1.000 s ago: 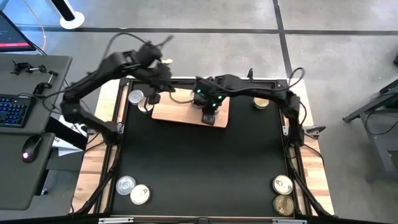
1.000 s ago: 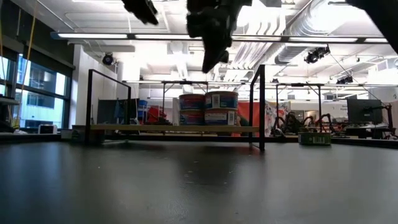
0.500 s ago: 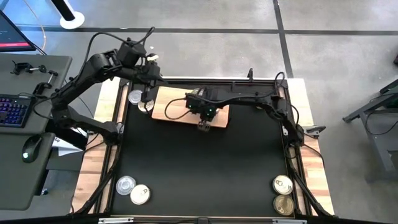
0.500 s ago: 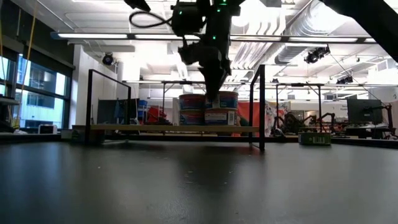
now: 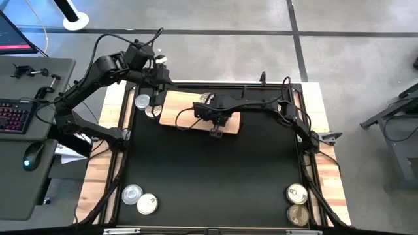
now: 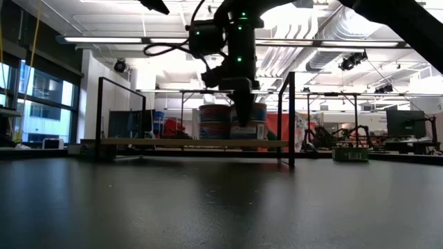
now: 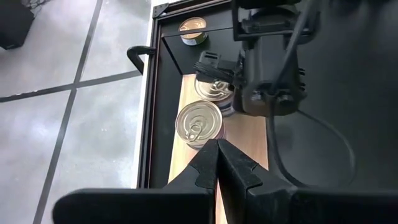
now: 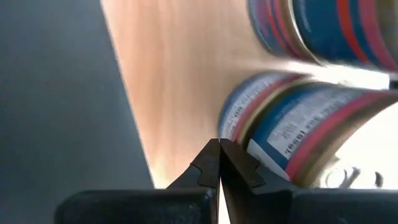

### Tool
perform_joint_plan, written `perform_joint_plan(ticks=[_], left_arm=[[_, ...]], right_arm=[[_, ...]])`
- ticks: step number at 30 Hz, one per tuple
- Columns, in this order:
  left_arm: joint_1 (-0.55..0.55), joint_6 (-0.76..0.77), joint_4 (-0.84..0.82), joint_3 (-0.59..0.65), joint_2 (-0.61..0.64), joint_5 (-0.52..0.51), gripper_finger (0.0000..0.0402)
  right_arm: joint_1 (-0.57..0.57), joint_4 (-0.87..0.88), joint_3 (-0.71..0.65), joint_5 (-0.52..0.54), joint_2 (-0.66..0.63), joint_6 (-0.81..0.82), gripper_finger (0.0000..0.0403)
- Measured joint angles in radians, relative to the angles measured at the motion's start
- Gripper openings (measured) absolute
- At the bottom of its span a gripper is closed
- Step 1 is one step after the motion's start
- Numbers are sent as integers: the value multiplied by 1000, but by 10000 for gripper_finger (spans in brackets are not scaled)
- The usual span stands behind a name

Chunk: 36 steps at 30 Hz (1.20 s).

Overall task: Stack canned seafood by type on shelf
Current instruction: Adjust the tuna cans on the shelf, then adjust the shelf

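**Right arm drops low beside the stacked cans**

Since a second ago, your right arm has come down over the board; the left arm has pulled back to the table's far left corner.

From above, you see the right gripper (image 5: 215, 125) over the near edge of the wooden board (image 5: 177, 112), at its right end. The left gripper (image 5: 154, 99) hangs over two loose cans (image 5: 143, 102) just beside the board's left end. Two more cans (image 5: 139, 198) lie at the near left corner of the black mat (image 5: 209, 176), and another pair (image 5: 297, 204) at the near right corner.

From table height, the right gripper (image 6: 242, 114) reaches down right in front of the stacked cans (image 6: 216, 121) on the board (image 6: 138, 142), two tiers high.

In the left wrist view, its fingers (image 7: 205, 167) are pressed together with nothing between them, pointing at a silver-lidded can (image 7: 199, 124) on the board; a lone can (image 7: 193, 30) sits at the far corner.

In the right wrist view, its fingers (image 8: 208, 167) are also closed and empty, their tips just beside the labelled wall of a stack of cans (image 8: 292, 134); whether they touch it you cannot tell.
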State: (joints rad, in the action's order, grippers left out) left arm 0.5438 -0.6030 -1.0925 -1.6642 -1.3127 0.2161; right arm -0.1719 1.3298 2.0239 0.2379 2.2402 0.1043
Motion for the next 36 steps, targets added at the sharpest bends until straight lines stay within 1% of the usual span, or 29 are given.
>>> perform_joint_plan(ticks=[3, 6, 7, 9, 11, 14, 16, 17, 19, 21, 22, 23, 25, 27, 29, 32, 36], left_arm=[[0, -3, 0, 0, 0, 0, 0], [0, -26, 1, 0, 0, 0, 0], [0, -37, 1, 0, 0, 0, 0], [0, -44, 8, 0, 0, -12, 0], [0, -12, 21, 0, 0, -80, 0], [0, 120, 16, 0, -5, -273, 0], [6, 219, -24, 0, -9, -395, 0], [14, 260, -55, 0, -10, -424, 0], [25, 356, -119, 0, -11, -432, 0], [35, 469, -191, 0, -13, -438, 0], [38, 520, -221, 1, -15, -457, 0], [38, 574, -241, 7, -14, -499, 0], [37, 670, -235, 48, 5, -608, 0], [36, 749, -232, 115, 28, -676, 0], [36, 824, -222, 202, 50, -681, 0], [35, 896, -189, 329, 88, -665, 0], [39, 970, -131, 408, 122, -676, 0]], right_arm=[[-12, 28, 0, 16, -2, -8, 0], [-15, 27, 0, 75, -2, -27, 0], [-18, 32, 5, 76, -2, -41, 0], [-18, 43, 27, 48, -2, -78, 0], [-20, 50, 63, 8, -2, -121, 0], [-30, 76, 139, -40, -2, -166, 0], [-41, 81, 196, -86, -3, -196, 0], [-50, 80, 224, -108, -5, -215, 0], [-69, 79, 272, -135, -11, -250, 0], [-92, 77, 310, -138, -27, -275, 0], [-106, 76, 319, -142, -39, -286, 0], [-121, 70, 320, -145, -55, -289, 0], [-163, 61, 303, -164, -98, -289, 0], [-205, 58, 262, -195, -147, -278, 0], [-246, 32, 201, -223, -208, -267, 0], [-287, -47, 88, -267, -311, -261, 0], [-315, -176, -58, -305, -452, -223, 0]])
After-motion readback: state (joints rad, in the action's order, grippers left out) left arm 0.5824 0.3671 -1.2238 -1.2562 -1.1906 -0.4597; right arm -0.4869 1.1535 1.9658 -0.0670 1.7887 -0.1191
